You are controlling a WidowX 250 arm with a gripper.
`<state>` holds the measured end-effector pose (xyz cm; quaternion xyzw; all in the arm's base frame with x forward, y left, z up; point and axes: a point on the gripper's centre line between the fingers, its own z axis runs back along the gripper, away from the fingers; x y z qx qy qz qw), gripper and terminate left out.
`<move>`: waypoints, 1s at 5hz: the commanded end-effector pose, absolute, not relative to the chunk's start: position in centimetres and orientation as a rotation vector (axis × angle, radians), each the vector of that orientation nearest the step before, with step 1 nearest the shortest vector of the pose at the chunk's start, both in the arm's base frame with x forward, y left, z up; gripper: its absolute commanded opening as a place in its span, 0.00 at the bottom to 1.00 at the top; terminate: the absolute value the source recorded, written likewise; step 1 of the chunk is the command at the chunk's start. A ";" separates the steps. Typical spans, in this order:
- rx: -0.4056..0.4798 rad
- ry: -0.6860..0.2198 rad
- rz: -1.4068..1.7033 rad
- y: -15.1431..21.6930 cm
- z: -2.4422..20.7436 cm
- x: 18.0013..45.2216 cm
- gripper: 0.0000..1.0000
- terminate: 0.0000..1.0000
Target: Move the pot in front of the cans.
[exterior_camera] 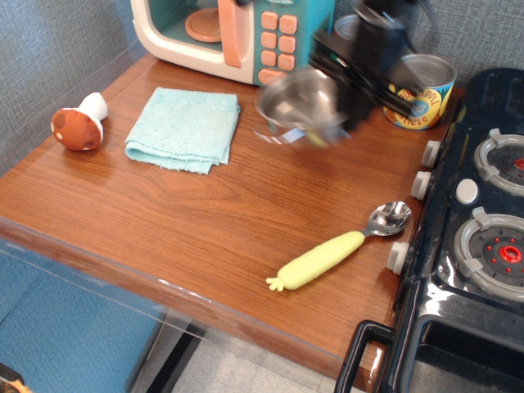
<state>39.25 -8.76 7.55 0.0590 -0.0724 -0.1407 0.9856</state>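
The arm comes down from the top edge of the view, over the back right part of the tabletop [246, 205], with its black body slanting down and to the left in front of the cans [426, 90]. It is blurred, so fine detail of its links cannot be read. The tool [348, 110] sits at the right-hand rim of the pot [299, 102] and is clamped on that rim; the pot hangs clear of the wood, tilted a little, with its open side up and one thin wire handle showing low on its left. The pot is in the air just left of and in front of the cans, near the corner of the toy microwave [237, 33]. The arm hides most of the taller can; the shorter pineapple can shows to the right of the arm. The blue cloth [184, 127] lies flat and bare at the left, with the toy mushroom [78, 123] beside it, and the yellow-handled spoon [340, 250] lies near the stove [475, 237]
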 end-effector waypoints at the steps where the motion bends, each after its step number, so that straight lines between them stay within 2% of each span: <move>1: 0.109 -0.135 -0.318 -12.0 6.3 39.8 0.00 0.00; 2: 0.127 -0.091 -0.320 -12.2 5.0 39.9 0.00 0.00; 4: 0.145 -0.081 -0.257 -10.2 5.2 38.9 0.00 0.00; 5: 0.125 -0.068 -0.200 -8.7 4.8 37.6 0.00 0.00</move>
